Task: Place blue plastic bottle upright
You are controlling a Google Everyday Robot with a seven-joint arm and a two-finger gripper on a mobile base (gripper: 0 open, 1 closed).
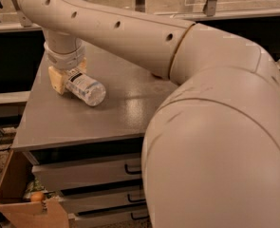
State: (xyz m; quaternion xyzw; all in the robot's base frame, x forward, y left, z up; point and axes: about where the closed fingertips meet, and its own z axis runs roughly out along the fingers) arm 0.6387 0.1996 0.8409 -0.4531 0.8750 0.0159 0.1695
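Note:
The blue plastic bottle (86,88) lies on its side on the grey table top (97,122), at the left part, with its base pointing toward the camera and to the right. Its cap end is hidden under my gripper (69,75). The gripper hangs straight down from the arm's wrist (63,51) and sits right at the bottle's upper end, low over the table. My large cream arm (144,37) crosses the view from the right.
The table is a cabinet with drawers (87,175) below its front edge. An open cardboard box (16,198) with an orange object (37,196) stands on the floor at bottom left. My arm's bulk (215,141) blocks the right side.

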